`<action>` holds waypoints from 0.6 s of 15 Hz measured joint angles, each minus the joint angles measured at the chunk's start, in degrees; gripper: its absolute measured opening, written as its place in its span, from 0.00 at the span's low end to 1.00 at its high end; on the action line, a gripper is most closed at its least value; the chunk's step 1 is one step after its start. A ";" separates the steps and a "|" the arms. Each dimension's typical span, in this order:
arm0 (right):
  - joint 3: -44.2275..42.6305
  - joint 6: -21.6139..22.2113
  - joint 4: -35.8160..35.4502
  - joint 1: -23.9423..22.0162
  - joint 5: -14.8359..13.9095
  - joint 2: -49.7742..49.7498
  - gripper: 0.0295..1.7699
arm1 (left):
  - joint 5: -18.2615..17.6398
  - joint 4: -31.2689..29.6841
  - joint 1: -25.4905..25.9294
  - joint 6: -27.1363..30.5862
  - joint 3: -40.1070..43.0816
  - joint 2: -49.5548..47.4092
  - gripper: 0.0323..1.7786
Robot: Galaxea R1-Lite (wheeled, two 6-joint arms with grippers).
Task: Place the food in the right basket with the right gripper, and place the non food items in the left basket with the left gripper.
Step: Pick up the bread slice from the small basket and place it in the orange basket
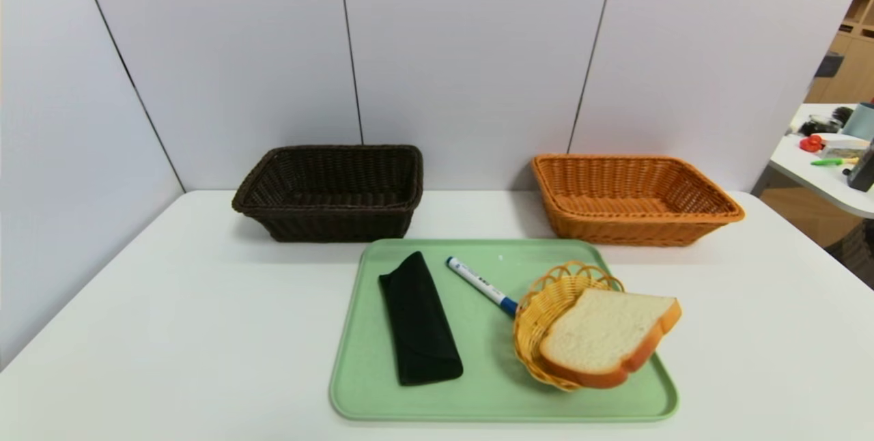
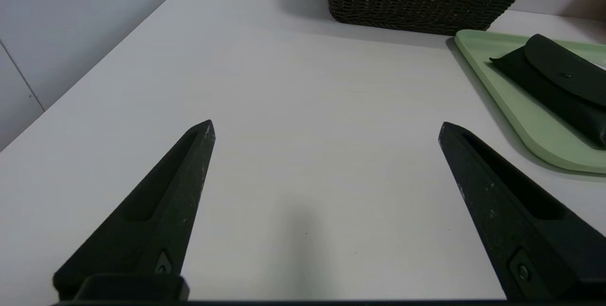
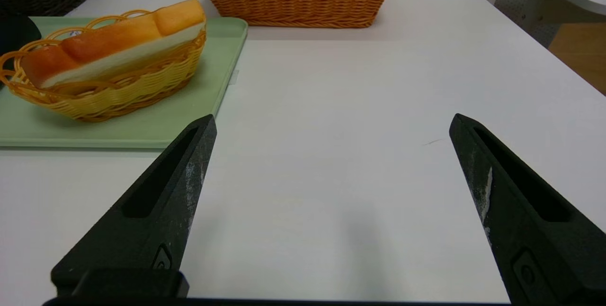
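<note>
Left end effector and right end effector spread wide over bare bench; bread, pouch, pen on tray.

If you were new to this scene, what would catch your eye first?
The bread slice in a small yellow basket on the green tray's right side, beside a marker and black pouch. Behind stand a dark basket left and an orange basket right.
</note>
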 joint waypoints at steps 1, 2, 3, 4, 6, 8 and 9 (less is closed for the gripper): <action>0.00 -0.11 0.02 0.00 0.05 0.00 0.96 | -0.02 0.00 0.00 0.12 0.00 0.00 0.95; 0.00 -0.20 0.11 0.00 0.02 0.00 0.96 | -0.02 0.05 0.00 0.32 0.00 0.00 0.95; 0.00 -0.23 0.10 0.00 0.05 -0.02 0.96 | -0.02 0.07 0.00 0.59 0.00 0.00 0.95; -0.05 -0.48 0.10 0.02 0.16 -0.02 0.96 | -0.02 -0.15 0.00 0.67 -0.07 0.00 0.95; -2.43 -0.74 1.10 0.00 0.23 0.05 0.96 | -0.67 -1.02 0.00 0.89 -2.32 0.00 0.95; -10.17 -0.76 6.14 0.00 0.65 1.12 0.96 | -1.19 2.28 0.00 2.40 -7.30 0.15 0.95; -16.46 -0.78 10.33 -0.02 1.34 2.41 0.96 | -1.52 5.83 0.00 3.60 -10.74 0.29 0.95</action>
